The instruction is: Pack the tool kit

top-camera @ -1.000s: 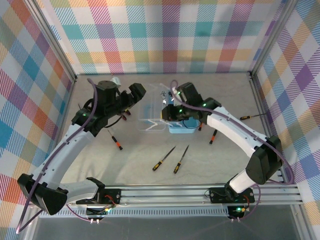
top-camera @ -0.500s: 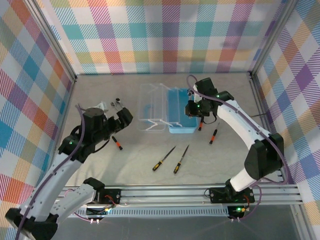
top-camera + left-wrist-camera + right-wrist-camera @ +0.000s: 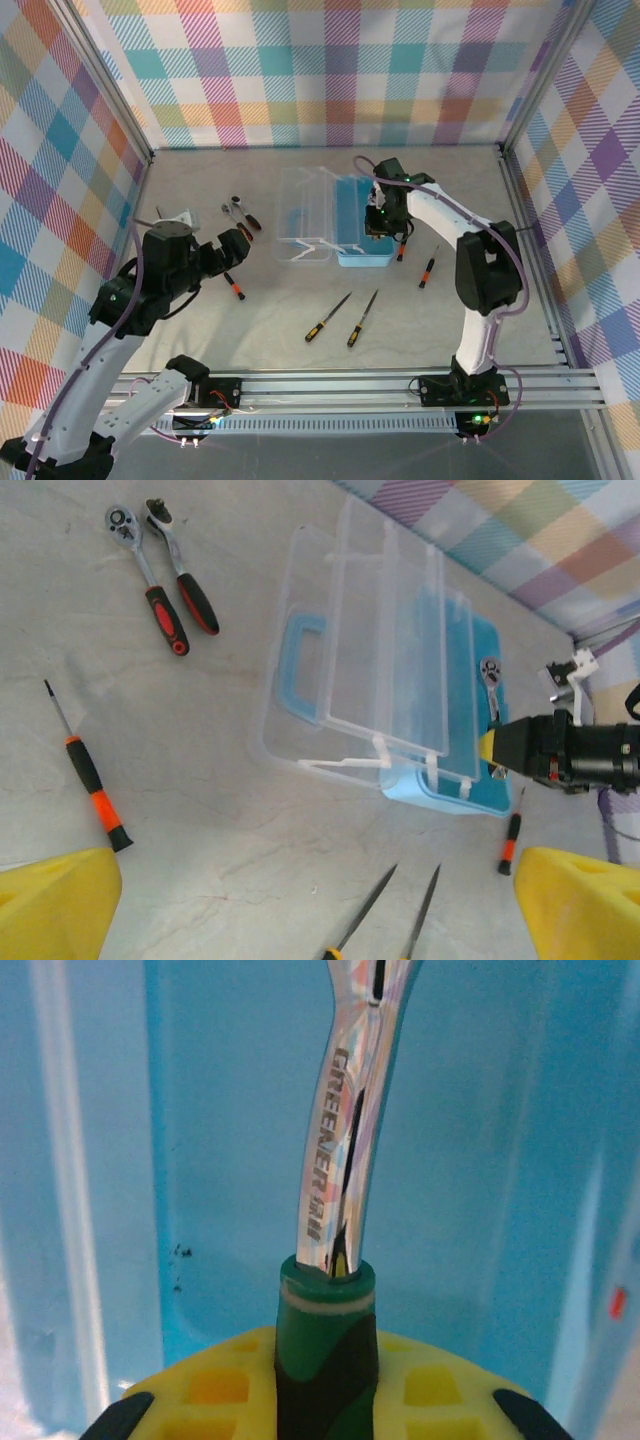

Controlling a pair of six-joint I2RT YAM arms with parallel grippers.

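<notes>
- Left gripper (image 3: 229, 249), at 9 o'clock from the case, stood spread wide and empty.
- Tool kit case (image 3: 362, 259) lay open at mid-table; it seemed light, with a thin lid.
- Right gripper (image 3: 325, 1400), at the case's 3 o'clock side, pinched the ratchet (image 3: 491, 695) by its green handle (image 3: 325, 1355), likely a surer hold than the slippery chrome shank (image 3: 345, 1130).

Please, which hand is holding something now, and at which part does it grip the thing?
The right hand grips a chrome ratchet wrench by its green-and-black handle, over the light-blue plastic case. The left hand is open and holds nothing.
</notes>
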